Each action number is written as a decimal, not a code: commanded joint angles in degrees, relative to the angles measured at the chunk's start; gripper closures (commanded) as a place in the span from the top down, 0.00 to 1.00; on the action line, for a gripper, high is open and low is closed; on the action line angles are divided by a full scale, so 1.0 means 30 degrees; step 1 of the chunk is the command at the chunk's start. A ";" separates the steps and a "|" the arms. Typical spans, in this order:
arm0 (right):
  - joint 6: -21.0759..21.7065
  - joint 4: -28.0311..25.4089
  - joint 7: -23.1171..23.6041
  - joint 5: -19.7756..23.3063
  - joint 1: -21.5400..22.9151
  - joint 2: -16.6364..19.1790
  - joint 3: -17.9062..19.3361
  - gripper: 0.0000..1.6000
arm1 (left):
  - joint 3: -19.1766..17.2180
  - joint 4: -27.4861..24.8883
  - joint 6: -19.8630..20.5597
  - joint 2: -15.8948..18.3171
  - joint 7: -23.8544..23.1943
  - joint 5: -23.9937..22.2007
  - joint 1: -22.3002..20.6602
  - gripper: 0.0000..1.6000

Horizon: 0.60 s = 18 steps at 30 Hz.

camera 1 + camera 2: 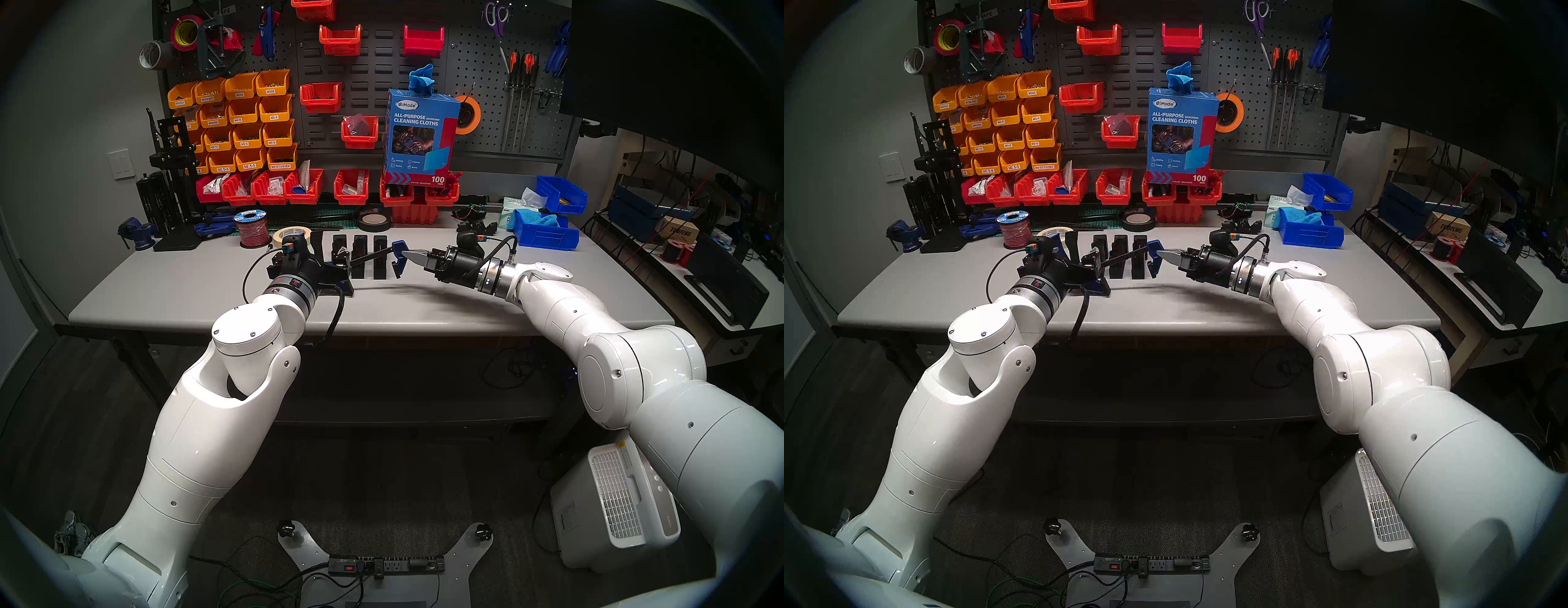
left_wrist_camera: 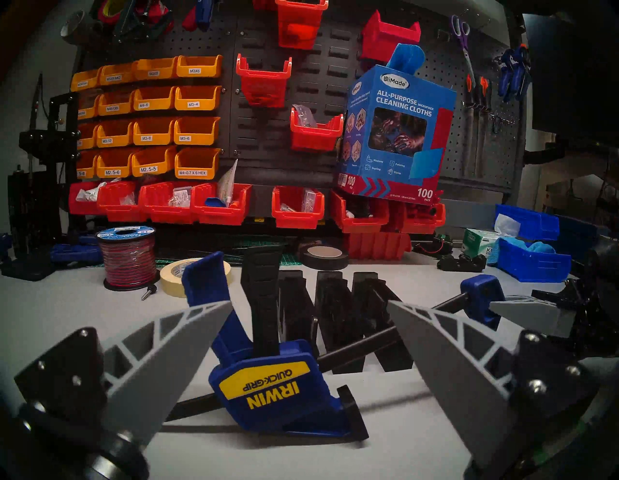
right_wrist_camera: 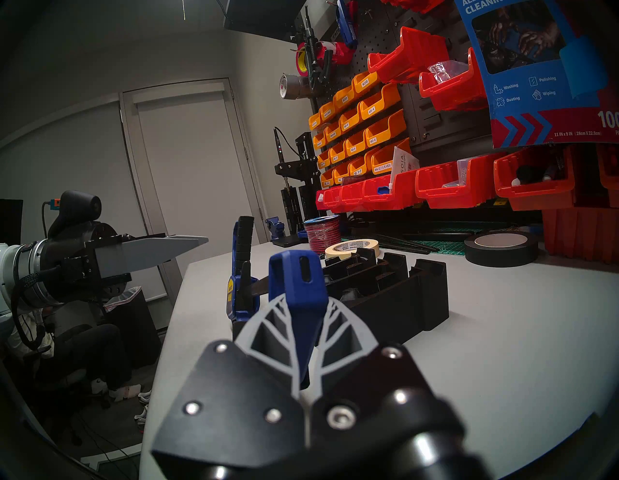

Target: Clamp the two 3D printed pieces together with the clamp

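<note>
Clamp (image 2: pixel 268 388) lies across the near side of the three 3D printed pieces (image 1: pixel 359 254) on the grey table (image 1: pixel 424 305), its black bar running left to right above them. Right gripper (image 3: pixel 303 338) is pressed together, pinching the blue jaw at the clamp's right end. Left gripper (image 2: pixel 310 338) is spread wide, its grey fingers (image 2: pixel 174 338) either side of the clamp's labelled trigger body at the left end, not touching it.
</note>
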 commanded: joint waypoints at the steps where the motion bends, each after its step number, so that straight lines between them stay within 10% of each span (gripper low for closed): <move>1: 0.0006 -0.0430 0.0021 0.0155 0.0953 0.0011 0.0172 0.00 | -0.0209 -0.0578 0.0160 -0.0881 0.1021 0.0061 -0.0919 1.00; 18: -0.0031 -0.0332 0.0047 0.0122 0.1009 0.0000 0.0198 0.00 | -0.0638 0.0636 0.0889 -0.2279 0.2553 -0.1140 -0.1492 1.00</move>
